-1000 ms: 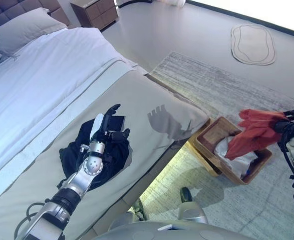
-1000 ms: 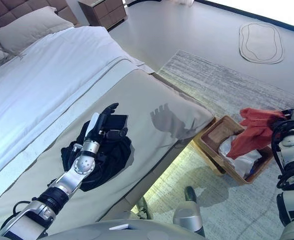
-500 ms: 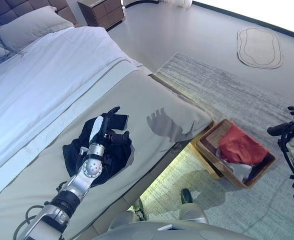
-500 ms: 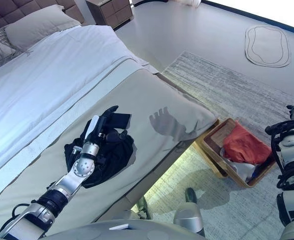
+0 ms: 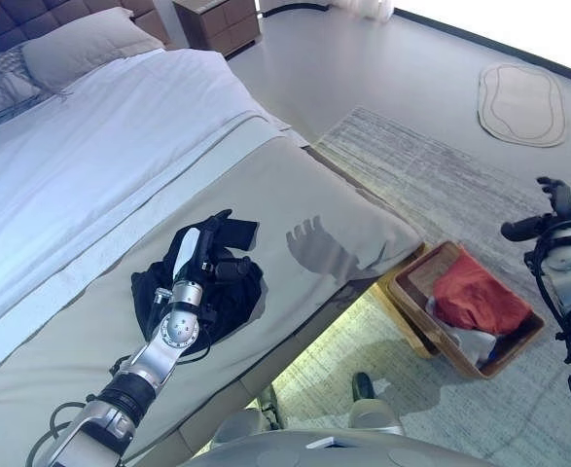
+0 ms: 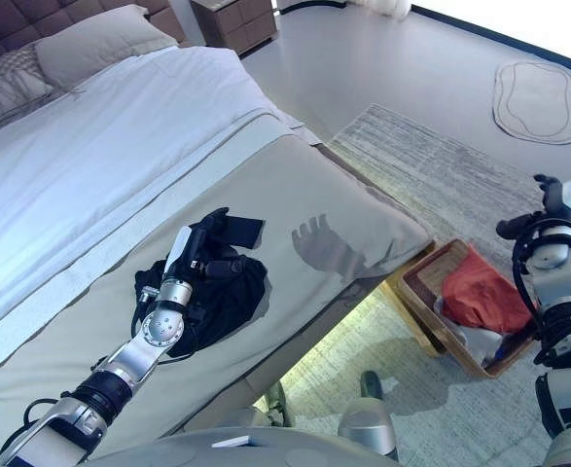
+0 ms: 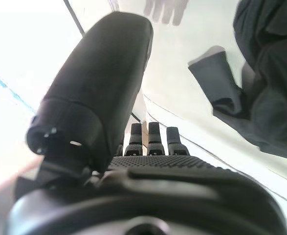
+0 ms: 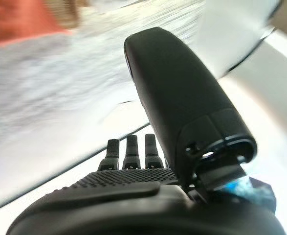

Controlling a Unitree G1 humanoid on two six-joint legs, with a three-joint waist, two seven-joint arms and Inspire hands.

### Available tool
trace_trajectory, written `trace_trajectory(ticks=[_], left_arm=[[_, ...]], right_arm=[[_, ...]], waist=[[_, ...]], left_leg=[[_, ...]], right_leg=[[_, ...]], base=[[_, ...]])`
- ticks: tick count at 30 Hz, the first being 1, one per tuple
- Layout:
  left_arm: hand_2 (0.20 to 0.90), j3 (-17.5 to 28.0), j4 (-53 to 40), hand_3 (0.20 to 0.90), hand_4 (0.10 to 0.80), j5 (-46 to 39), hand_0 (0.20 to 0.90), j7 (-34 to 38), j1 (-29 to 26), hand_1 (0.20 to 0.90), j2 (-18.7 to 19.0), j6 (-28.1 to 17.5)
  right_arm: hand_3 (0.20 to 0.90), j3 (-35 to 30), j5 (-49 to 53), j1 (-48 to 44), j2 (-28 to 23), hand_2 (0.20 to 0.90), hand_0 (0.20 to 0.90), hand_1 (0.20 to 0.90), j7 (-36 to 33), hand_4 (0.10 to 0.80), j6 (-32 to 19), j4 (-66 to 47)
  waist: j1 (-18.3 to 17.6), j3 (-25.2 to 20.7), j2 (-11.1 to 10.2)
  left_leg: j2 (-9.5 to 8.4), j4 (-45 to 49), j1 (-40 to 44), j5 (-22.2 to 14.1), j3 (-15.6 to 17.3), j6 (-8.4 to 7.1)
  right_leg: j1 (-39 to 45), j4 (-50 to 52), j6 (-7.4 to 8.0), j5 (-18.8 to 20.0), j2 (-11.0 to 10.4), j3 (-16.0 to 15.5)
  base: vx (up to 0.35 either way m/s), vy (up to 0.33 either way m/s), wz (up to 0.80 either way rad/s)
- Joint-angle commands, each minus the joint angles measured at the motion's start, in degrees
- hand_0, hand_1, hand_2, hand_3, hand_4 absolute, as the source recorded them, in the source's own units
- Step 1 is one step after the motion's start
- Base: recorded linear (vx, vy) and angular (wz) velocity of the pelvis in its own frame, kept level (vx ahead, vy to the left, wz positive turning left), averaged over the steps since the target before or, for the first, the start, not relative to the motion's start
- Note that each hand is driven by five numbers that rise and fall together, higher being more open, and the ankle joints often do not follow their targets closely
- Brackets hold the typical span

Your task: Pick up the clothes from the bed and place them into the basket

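Black clothes [image 5: 207,292], centre-left on bed [image 5: 90,165], look soft, limp; bunch the middle; left hand [image 5: 202,255] open above, right hand [image 5: 555,199] empty

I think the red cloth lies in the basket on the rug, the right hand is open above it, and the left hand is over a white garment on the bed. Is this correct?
Not fully: the garment under the left hand is black, not white, as the left eye view shows. The rest holds: the red cloth lies in the basket on the rug, and the right hand is open above it.
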Motion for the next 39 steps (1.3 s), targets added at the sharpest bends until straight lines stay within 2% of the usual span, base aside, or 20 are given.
trace_trajectory(ticks=[1, 6, 10, 16, 23, 25, 29, 31, 33, 39], left_arm=[[0.9, 4.1, 1.2, 0.9, 0.8, 1.1, 0.9, 5.5, -2.5, 0.9, 3.0, -3.6], [0.9, 6.0, 3.8, 0.9, 0.8, 1.4, 0.9, 6.6, -0.8, 0.9, 2.2, -2.3], [0.9, 7.5, 5.0, 0.9, 0.8, 1.4, 0.9, 5.5, 0.9, 0.9, 2.5, -0.6], [0.9, 9.0, 3.6, 0.9, 0.8, 1.5, 0.9, 4.6, 4.3, 0.9, 3.5, -0.5], [0.9, 8.0, 0.6, 0.9, 0.8, 1.1, 0.9, 1.5, 2.7, 0.9, 5.9, -3.2], [0.9, 7.1, -0.3, 0.9, 0.8, 0.1, 0.9, 1.6, 0.5, 0.9, 6.7, -4.1], [0.9, 6.3, -2.0, 0.9, 0.8, -1.2, 0.9, 3.4, -1.8, 0.9, 7.1, -6.1], [0.9, 6.7, -3.6, 0.9, 0.8, -0.9, 0.9, 4.3, -1.7, 0.9, 7.3, -6.6], [0.9, 6.6, -4.2, 0.9, 0.8, -1.2, 0.9, 5.1, -1.6, 0.9, 7.3, -6.5], [0.9, 6.0, -7.6, 0.9, 0.8, -1.4, 0.9, 7.4, -1.2, 0.9, 7.3, -5.9]], right_arm=[[0.9, 4.8, -5.0, -12.0, 1.8, 0.9, 0.9, 0.9, -5.8, 0.8, -5.8, -2.5], [0.9, 9.9, -7.4, -16.7, 4.3, 0.9, 0.9, 0.9, -4.9, 0.8, -6.8, -1.9], [0.9, 13.6, -9.1, -20.0, 7.1, 0.9, 0.9, 0.9, -4.4, 0.8, -6.8, -0.8], [0.9, 17.7, -12.9, -23.3, 10.6, 0.9, 0.9, 0.9, -4.3, 0.8, -6.6, 2.6], [0.9, 21.5, -13.6, -30.6, 12.9, 0.9, 0.9, 0.9, -4.9, 0.8, -1.8, 6.9], [0.9, 23.0, -13.3, -34.0, 12.9, 0.9, 0.9, 0.9, -5.6, 0.8, -0.5, 7.9], [0.9, 23.8, -14.0, -38.1, 14.4, 0.9, 0.9, 0.9, -7.2, 0.8, -0.7, 10.8], [0.9, 24.3, -13.6, -38.8, 15.6, 0.9, 0.9, 0.9, -8.2, 0.8, 0.1, 11.0], [0.9, 24.4, -14.4, -39.4, 16.8, 0.9, 0.9, 0.9, -7.7, 0.8, 1.0, 10.9], [0.9, 24.8, -16.0, -40.3, 18.1, 0.9, 0.9, 0.9, -5.7, 0.8, 1.8, 13.6]], waist=[[3.8, -4.4, -5.5], [6.9, -5.1, -5.7], [10.1, -5.5, -5.9], [15.0, -4.8, -5.4], [21.2, -0.9, -4.1], [22.4, 1.8, -3.4], [24.5, 8.1, -1.6], [25.5, 11.2, -1.2], [25.9, 13.1, -1.0], [27.0, 16.8, -0.5]], left_leg=[[2.55, 0.2, 2.6, -7.4, -1.7, -2.94], [1.99, 0.2, 1.7, -7.0, -4.3, -2.74], [1.43, 0.2, 1.0, -6.7, -6.6, -2.7], [0.53, 1.0, -0.2, -5.9, -10.0, -2.47], [-1.52, 3.9, -6.0, -5.3, -16.1, -2.02], [-2.3, 8.6, -8.9, -7.2, -16.9, -2.02], [-4.74, 20.0, -15.0, -10.9, -18.1, -1.22], [-6.59, 27.6, -18.6, -14.3, -18.7, 0.47], [-7.79, 31.9, -21.3, -16.3, -18.9, 1.99], [-10.81, 41.3, -28.0, -19.6, -19.1, 3.73]], right_leg=[[-2.2, 0.3, -3.0, -1.6, 0.5, -2.1], [-1.3, 0.3, -3.21, -2.3, -0.1, -4.3], [-0.3, 0.3, -3.38, -2.7, -0.9, -7.1], [0.8, 2.8, -3.96, -4.3, -2.3, -11.4], [-1.3, 8.2, -4.39, -7.4, -4.5, -17.1], [-3.9, 12.9, -4.47, -9.9, -5.9, -17.9], [-8.3, 24.2, -6.12, -14.1, -8.7, -18.5], [-11.6, 32.4, -6.93, -16.4, -10.7, -18.1], [-14.6, 37.5, -7.14, -18.1, -11.6, -17.1], [-20.9, 48.0, -7.37, -21.0, -13.4, -16.3]], base=[[0.0, 0.019, 0.28], [0.045, 0.025, 0.23], [0.082, 0.028, 0.34], [0.09, 0.061, 0.4], [-0.027, 0.032, 0.48], [-0.159, -0.01, 0.43], [-0.145, 0.017, 0.23], [-0.109, 0.019, 0.26], [-0.076, 0.029, 0.23], [-0.042, 0.02, 0.14]])
